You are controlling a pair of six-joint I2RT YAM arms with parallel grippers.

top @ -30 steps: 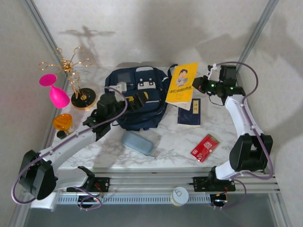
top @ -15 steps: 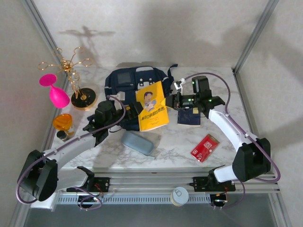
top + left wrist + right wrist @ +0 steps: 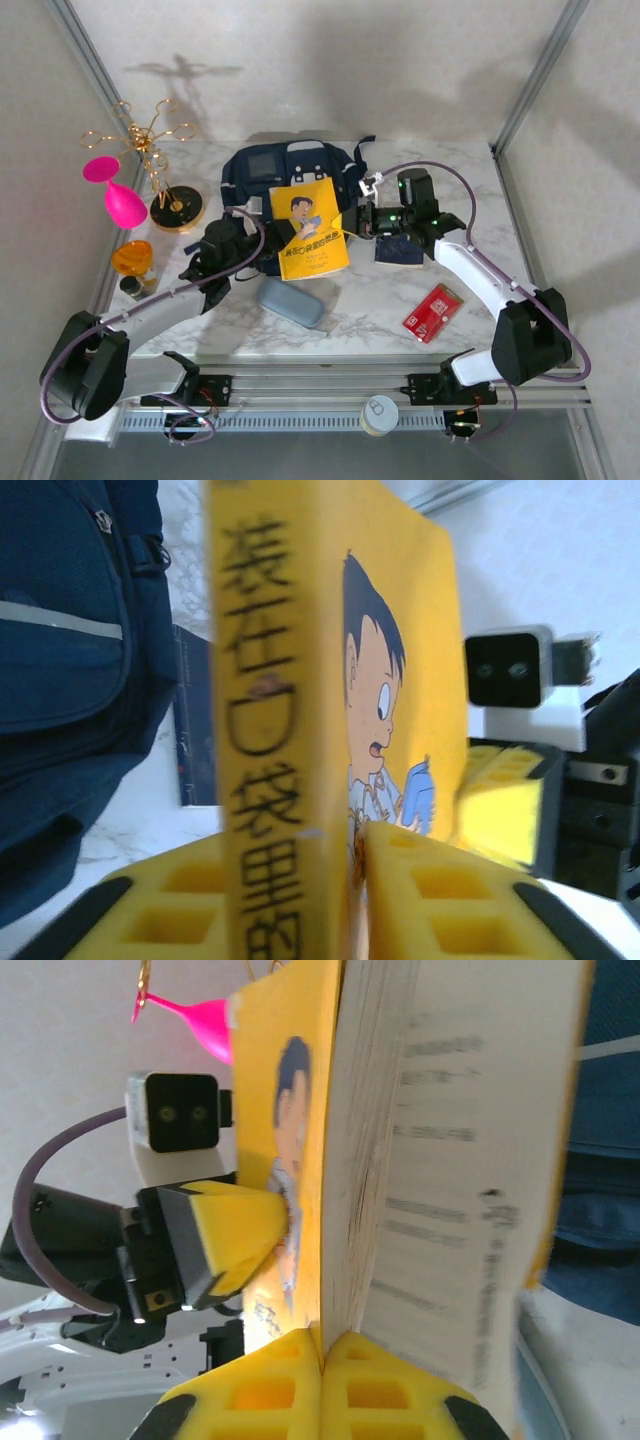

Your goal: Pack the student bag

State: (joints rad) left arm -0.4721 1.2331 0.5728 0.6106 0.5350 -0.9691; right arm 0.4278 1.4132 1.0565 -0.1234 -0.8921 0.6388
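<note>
Wrist views gave grip detail lost overhead: left gripper (image 3: 322,880) jaws pressed on yellow book (image 3: 300,680) at spine, right gripper (image 3: 322,1358) jaws nearly closed on its page edge. Overhead, book hung tilted between both. Student bag (image 3: 300,162) lay just beyond jaws, partly under book. Marble counter (image 3: 370,292) carried grey case (image 3: 291,301) and red packet (image 3: 432,312). Pale walls behind.
</note>
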